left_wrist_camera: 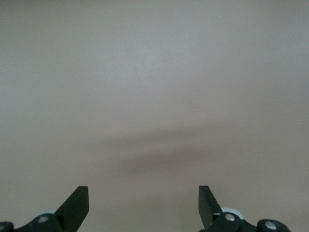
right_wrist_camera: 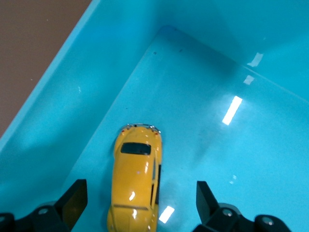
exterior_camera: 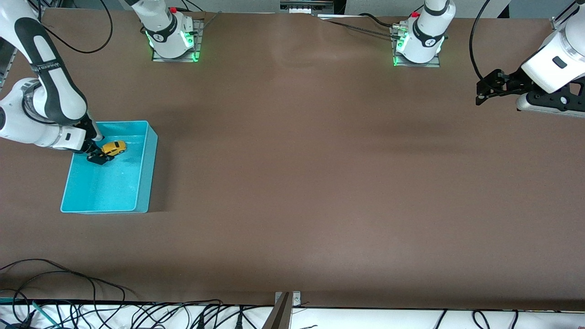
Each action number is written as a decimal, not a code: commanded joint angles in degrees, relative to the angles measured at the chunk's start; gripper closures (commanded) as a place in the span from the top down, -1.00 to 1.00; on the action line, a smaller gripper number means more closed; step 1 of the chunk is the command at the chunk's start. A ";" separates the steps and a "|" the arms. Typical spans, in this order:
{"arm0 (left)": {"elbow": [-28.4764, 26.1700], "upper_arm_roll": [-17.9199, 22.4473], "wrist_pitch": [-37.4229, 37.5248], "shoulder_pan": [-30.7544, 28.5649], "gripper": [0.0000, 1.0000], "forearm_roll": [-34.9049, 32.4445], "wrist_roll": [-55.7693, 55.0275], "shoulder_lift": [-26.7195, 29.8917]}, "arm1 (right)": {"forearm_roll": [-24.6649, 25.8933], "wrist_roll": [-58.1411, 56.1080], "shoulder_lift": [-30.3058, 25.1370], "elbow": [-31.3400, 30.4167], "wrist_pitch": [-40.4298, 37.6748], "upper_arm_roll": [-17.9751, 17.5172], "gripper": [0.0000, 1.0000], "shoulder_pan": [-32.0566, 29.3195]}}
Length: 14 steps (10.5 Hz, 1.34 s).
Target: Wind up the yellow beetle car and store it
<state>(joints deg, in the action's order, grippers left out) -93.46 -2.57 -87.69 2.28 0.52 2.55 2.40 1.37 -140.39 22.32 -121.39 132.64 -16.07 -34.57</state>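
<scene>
Bin: turquoise bin point(exterior_camera: 137, 201) at the table's right-arm end.
Car: yellow beetle car point(right_wrist_camera: 136, 186) on its floor, released, long axis along the fingers.
Right gripper point(right_wrist_camera: 140, 203): fingers apart, straddling it.
Left gripper point(left_wrist_camera: 144, 205): waits, fingers apart.

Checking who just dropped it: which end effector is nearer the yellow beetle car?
Right. The right end effector hangs open over the yellow beetle car in the turquoise bin; the left end effector waits open above the table's other end.
</scene>
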 commanded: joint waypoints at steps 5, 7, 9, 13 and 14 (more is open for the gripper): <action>1.96 0.54 1.38 0.45 1.00 0.80 -0.61 -0.81 | 0.21 19.76 -10.26 1.60 -6.24 -4.58 1.00 0.12; 1.96 0.55 1.38 0.45 1.00 0.80 -0.61 -0.81 | 0.21 28.45 -14.82 1.60 -9.93 -5.81 1.00 0.64; 1.96 0.55 1.38 0.45 1.00 0.80 -0.62 -0.81 | -0.48 37.51 -18.52 2.82 -12.22 -5.90 1.00 4.93; 1.96 0.55 1.38 0.54 1.00 0.80 -0.70 -0.81 | -1.02 55.79 -20.29 6.95 -17.05 -3.46 1.00 14.94; 1.96 0.55 1.38 0.54 1.00 0.80 -0.70 -0.90 | -1.02 59.31 -20.29 9.31 -19.76 -1.44 1.00 18.10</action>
<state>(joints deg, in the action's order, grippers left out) -93.45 -2.44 -87.66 2.28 0.52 2.55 2.39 0.92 -85.38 2.58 -115.17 116.85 -20.72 -20.71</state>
